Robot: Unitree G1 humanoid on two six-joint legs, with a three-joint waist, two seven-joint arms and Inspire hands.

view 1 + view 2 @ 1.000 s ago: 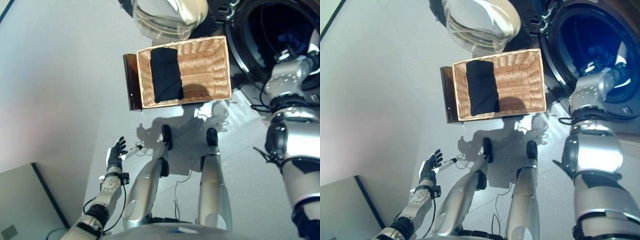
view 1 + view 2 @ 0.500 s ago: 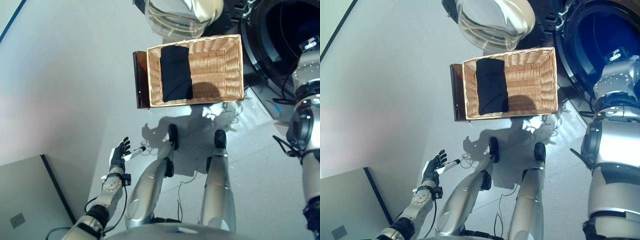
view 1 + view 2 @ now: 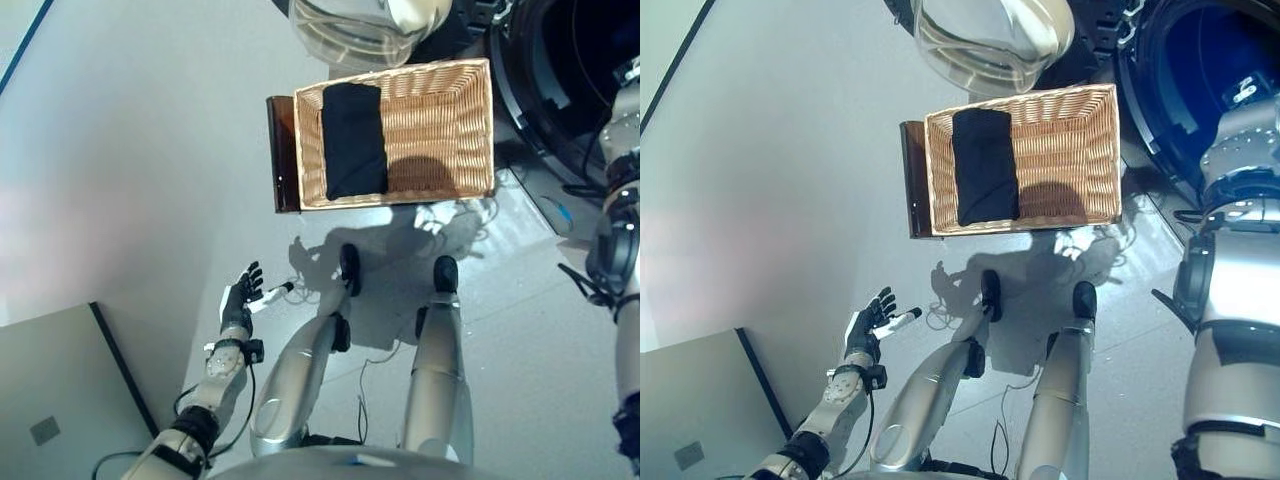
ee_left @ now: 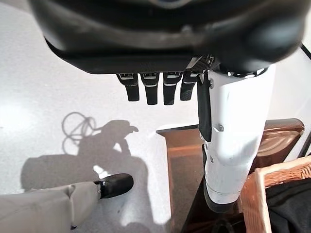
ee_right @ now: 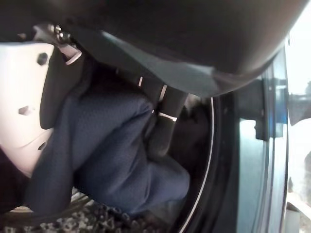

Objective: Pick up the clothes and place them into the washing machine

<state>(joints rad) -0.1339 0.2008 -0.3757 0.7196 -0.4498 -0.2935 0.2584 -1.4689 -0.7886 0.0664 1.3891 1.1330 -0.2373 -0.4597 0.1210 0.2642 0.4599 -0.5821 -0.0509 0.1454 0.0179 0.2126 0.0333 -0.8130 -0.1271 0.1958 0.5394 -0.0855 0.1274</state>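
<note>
right hand (image 5: 29, 107): fingers (image 5: 163, 133) curled round blue cloth (image 5: 112, 150) inside drum (image 5: 221, 145). release deep in drum, clear of door rim, then withdraw straight out. left hand (image 3: 238, 300): fingers spread, empty, well above the floor. black cloth (image 3: 353, 138) folded in basket (image 3: 440, 125), left side, not yet picked. basket on dark stand (image 3: 281, 150), beside washer; glass door (image 3: 345, 30) swung open above. floor (image 3: 120, 180) pale, glossy.

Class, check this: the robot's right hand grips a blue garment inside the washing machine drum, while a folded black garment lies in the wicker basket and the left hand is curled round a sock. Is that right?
Not quite. The left hand holds nothing: the left wrist view shows it open and empty over the floor. The rest stands: the right hand grips the blue garment inside the washing machine drum, and the folded black garment lies in the wicker basket.
</note>
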